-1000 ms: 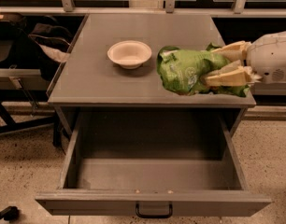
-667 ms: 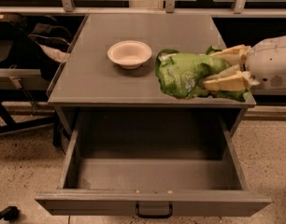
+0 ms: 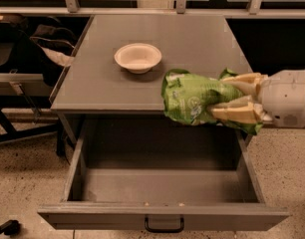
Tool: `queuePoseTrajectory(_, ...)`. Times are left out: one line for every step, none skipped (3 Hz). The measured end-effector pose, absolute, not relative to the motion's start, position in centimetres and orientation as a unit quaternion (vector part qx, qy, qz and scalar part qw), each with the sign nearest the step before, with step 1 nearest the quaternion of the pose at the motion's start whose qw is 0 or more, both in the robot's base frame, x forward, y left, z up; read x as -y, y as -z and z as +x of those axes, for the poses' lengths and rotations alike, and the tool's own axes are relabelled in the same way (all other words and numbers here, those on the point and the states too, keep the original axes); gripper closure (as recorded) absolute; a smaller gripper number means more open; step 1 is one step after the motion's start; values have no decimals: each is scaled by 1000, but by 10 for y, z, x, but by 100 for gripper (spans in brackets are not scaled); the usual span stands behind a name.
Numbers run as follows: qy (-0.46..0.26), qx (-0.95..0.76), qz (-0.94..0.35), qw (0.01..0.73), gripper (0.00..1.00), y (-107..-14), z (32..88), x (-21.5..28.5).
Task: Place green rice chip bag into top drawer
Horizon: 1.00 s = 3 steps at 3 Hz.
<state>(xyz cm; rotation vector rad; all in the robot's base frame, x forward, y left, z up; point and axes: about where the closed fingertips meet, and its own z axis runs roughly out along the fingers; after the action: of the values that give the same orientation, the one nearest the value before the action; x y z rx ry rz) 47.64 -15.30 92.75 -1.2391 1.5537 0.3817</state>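
Observation:
The green rice chip bag (image 3: 192,101) is a crinkly bright-green bag held at the front right edge of the cabinet top, overhanging the open drawer. My gripper (image 3: 226,97) reaches in from the right with cream fingers (image 3: 237,113) shut on the bag's right half. The top drawer (image 3: 162,183) is pulled fully open below, grey and empty inside, with a small black handle (image 3: 164,226) on its front panel.
A round cream-white bowl (image 3: 138,57) sits on the grey cabinet top (image 3: 107,83), left of the bag. Dark chairs and bags (image 3: 23,49) stand to the left. Speckled floor lies on both sides of the drawer.
My gripper has carried the bag forward, from on the cabinet top toward its front edge, so the bag now hangs partly over the open drawer.

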Motion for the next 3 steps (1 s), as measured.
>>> queuePoseTrajectory(-142,-668,-498,535,100,-912,470,157)
queuePoseTrajectory(-118,-697,-475,523,100,-885,464,160)
queuePoseTrajectory(-102,-718,-466,506,100,-864,461,162)
